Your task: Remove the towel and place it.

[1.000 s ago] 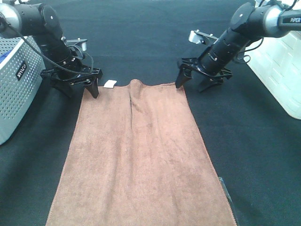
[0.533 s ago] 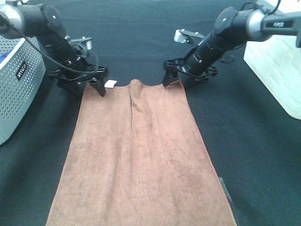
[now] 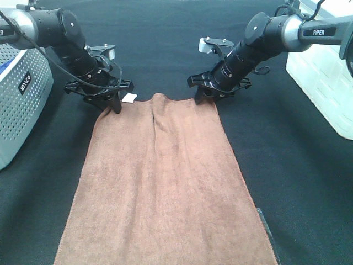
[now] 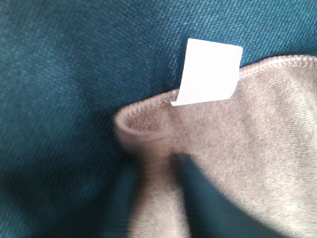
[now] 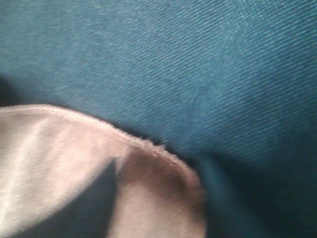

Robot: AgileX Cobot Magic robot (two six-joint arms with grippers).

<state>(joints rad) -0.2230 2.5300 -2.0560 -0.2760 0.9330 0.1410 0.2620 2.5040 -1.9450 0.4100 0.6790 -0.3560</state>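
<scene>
One towel [image 3: 160, 182], two grippers, one white tag [image 3: 129, 98]: a rust-brown microfibre cloth lies spread flat on the dark woven table covering [image 3: 165, 44], its long sides running from the near edge of the exterior high view up to the middle of the table.

The left gripper [image 3: 113, 105] is angled down onto the far left corner, beside the tag. The right gripper [image 3: 203, 98] is angled down onto the far right corner. Both black arms slope inward from the table's outer sides, wrists bent low.

In the left wrist view a raised ridge of cloth sits between two dark, blurred fingers [image 4: 203, 203], and the stitched hem curls up at the corner. The right wrist view shows the other corner with dark shapes on either side. Whether the left pair of jaws is clamped on the fabric cannot be told; the right pair is not clamped on it yet (both views are soft with blur).

The towel has a fine nap and a stitched border, with one lengthwise crease starting from a small hump on the far edge. The tag is a flat rectangle.

One grey perforated box [image 3: 16, 110] stands at the left and one white container [image 3: 325, 83] at the right.
</scene>
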